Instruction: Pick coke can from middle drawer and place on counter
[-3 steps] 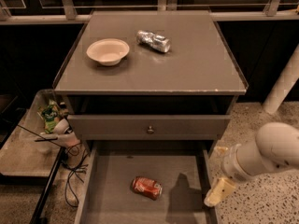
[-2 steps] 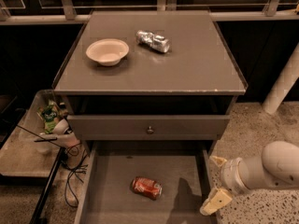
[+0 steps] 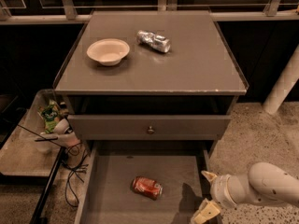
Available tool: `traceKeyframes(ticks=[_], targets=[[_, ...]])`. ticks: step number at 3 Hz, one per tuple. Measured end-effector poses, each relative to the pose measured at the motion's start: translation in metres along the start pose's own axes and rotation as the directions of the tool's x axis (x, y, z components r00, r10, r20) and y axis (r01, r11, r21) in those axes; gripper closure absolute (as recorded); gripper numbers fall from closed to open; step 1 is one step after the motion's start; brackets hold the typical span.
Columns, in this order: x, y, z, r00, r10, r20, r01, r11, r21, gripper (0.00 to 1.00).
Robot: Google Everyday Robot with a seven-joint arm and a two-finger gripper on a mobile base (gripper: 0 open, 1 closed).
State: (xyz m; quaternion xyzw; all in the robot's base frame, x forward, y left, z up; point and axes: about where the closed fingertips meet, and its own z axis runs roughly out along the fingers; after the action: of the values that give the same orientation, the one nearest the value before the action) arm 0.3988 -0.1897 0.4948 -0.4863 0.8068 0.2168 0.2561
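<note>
The coke can (image 3: 147, 187), red with white lettering, lies on its side on the bare bottom of the open middle drawer (image 3: 112, 190), near its centre. My gripper (image 3: 207, 195) is at the drawer's right wall, to the right of the can and apart from it. Its two cream fingers are spread open and hold nothing. The arm comes in from the lower right. The counter (image 3: 191, 66) is the grey top of the cabinet, above and behind the drawer.
On the counter stand a cream bowl (image 3: 108, 51) and a crushed silver can (image 3: 153, 41). A shut drawer front with a round knob (image 3: 150, 129) sits above the open drawer. A low cluttered table (image 3: 49, 125) and cables are at left, a white post (image 3: 282, 85) at right.
My arm and gripper have moved down along the drawer's right side, toward the bottom of the view. The coke can has not moved.
</note>
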Motion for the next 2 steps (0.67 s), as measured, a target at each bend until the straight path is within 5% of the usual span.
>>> traceKeyframes(ticks=[2], targets=[[0.000, -0.003, 0.018, 1.000, -0.001, 0.008, 0.001, 1.0000, -0.010, 0.00]])
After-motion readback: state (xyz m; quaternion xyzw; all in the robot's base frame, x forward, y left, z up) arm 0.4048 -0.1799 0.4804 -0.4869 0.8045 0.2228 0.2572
